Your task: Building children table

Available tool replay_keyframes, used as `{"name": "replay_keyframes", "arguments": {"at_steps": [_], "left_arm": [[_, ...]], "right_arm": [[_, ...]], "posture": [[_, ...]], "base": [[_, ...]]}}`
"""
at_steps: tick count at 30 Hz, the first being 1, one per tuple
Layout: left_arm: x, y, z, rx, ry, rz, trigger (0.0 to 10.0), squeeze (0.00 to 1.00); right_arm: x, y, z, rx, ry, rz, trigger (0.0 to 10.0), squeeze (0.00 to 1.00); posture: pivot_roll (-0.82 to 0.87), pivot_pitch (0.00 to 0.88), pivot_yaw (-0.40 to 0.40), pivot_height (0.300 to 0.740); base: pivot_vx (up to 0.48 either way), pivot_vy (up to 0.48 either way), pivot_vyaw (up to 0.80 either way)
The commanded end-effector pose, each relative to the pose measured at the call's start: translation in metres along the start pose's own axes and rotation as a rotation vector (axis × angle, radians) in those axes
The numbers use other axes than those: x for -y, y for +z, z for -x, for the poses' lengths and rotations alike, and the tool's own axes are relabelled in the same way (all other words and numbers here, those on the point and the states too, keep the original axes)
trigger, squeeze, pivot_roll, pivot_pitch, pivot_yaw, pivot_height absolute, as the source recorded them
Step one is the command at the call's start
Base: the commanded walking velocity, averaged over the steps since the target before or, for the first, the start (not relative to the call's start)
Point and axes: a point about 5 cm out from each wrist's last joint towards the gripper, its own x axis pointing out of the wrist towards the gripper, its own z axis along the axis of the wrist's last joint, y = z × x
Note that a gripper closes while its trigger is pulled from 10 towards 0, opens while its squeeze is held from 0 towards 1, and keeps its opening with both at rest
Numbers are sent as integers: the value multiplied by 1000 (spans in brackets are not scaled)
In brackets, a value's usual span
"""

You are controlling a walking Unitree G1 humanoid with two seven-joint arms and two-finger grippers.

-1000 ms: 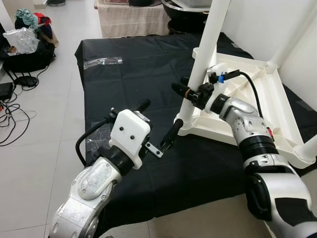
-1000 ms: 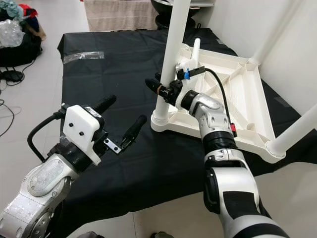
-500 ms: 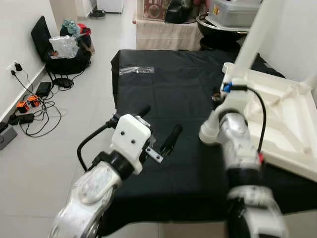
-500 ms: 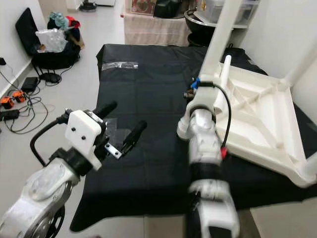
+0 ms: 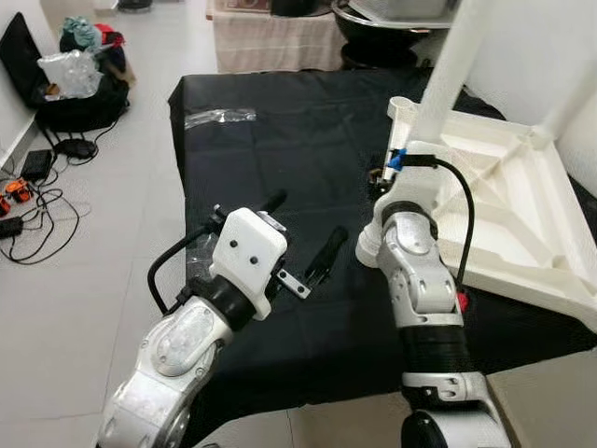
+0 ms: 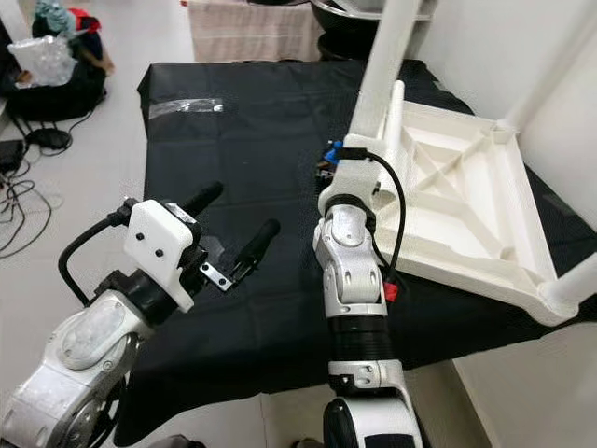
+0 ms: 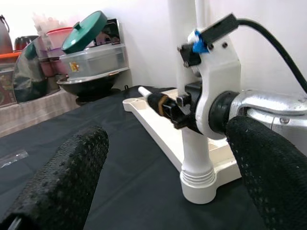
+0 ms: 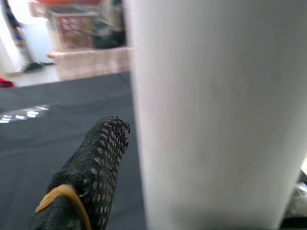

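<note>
One white children's table (image 5: 508, 201) lies upside down on a black cloth (image 5: 280, 159), its ribbed underside facing up and its legs pointing upward. The near corner leg (image 6: 381, 70) stands almost vertical, long axis rising out of frame, seated in a ringed socket at the tabletop's corner.

Right gripper (image 7: 165, 106) sits against that leg partway up. From the left wrist camera one black finger with an orange band reaches across in front of the leg; the right wrist camera shows a mesh-textured finger (image 8: 93, 177) beside the leg's broad white surface. The other finger is hidden, so I cannot tell whether the leg is clamped.

Left gripper (image 5: 298, 245) hovers over the cloth on the side of the leg away from the tabletop, near it but apart, fingers spread wide with nothing between them.

Beyond the leg, the left wrist view shows a dark basin (image 7: 91, 86) holding a clear container with a green lid (image 7: 86, 38). Further out, a plastic wrapper (image 5: 219, 117) lies on the cloth, and bags (image 5: 70, 89) and cables (image 5: 28, 201) sit on the pale tiled floor (image 5: 84, 308).
</note>
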Motion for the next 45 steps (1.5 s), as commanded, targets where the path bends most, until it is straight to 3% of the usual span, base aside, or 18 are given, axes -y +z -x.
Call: {"name": "replay_keyframes", "arguments": {"at_steps": [1, 4, 6, 8, 10, 11, 13, 16, 23, 28, 29, 30, 31, 37, 39, 44, 45], "left_arm": [[2, -1, 1, -1, 2, 2, 10000, 0], [2, -1, 1, -1, 4, 3, 10000, 0], [1, -1, 0, -1, 4, 2, 10000, 0], [1, -1, 0, -1, 4, 2, 10000, 0], [1, -1, 0, -1, 5, 1, 10000, 0], [1, -1, 0, -1, 5, 1, 10000, 0], [1, -1, 0, -1, 5, 1, 10000, 0], [1, -1, 0, 0, 4, 2, 10000, 0], [1, 1, -1, 6, 0, 1, 10000, 0], [6, 0, 0, -2, -34, 30, 10000, 0], [7, 0, 0, -4, -39, 32, 10000, 0], [7, 0, 0, -4, -39, 32, 10000, 0], [8, 0, 0, -5, -40, 35, 10000, 0], [7, 0, 1, -6, -36, 33, 10000, 0], [7, -1, 0, -7, -33, 31, 10000, 0], [7, -1, 0, -6, -34, 30, 10000, 0], [6, -1, 0, -5, -35, 30, 10000, 0]], "right_arm": [[5, 11, -4, 24, 64, -9, 10000, 0], [16, 9, -12, -9, 197, 18, 10000, 0], [22, 6, -13, -60, 368, -11, 10000, 0], [22, 6, -13, -60, 368, -11, 10000, 0], [31, 4, -11, -91, 522, -26, 10000, 0], [31, 4, -11, -91, 522, -26, 10000, 0], [41, -1, -5, -136, 722, -57, 10000, 0], [46, -4, -4, -160, 822, -67, 10000, 0], [44, -16, -21, -200, 870, -95, 10000, 0], [33, -23, -29, -200, 902, -130, 10000, 0], [33, -23, -32, -201, 872, -142, 3059, 0], [33, -23, -32, -201, 872, -142, 3059, 0], [32, -23, -33, -197, 868, -152, 0, 0], [39, -22, -37, -163, 790, -123, 0, 0], [52, -25, -33, -124, 678, -89, 0, 0], [57, -34, -20, -97, 526, -1, 0, 0], [57, -38, -17, -102, 427, 43, 0, 0]], "posture": [[68, 76, -82, 740], [68, 76, -82, 740], [70, 84, -82, 740], [70, 84, -82, 740], [68, 85, -82, 740], [68, 85, -82, 740], [70, 89, -80, 740], [70, 89, -80, 740], [80, 90, -80, 740], [84, 92, -83, 740], [87, 94, -80, 740], [87, 94, -80, 740], [88, 94, -81, 740], [91, 96, -84, 740], [81, 99, -81, 740], [74, 105, -78, 740], [73, 104, -78, 740]], "base": [[0, 0, 0], [0, 0, 0], [0, 0, 0], [0, 0, 0], [0, 0, 0], [0, 0, 0], [0, 0, 0], [0, 0, 0], [0, 0, 0], [0, 0, 0], [0, 0, 0], [0, 0, 0], [0, 0, 0], [0, 0, 0], [0, 0, 0], [0, 0, 0], [0, 0, 0]]}}
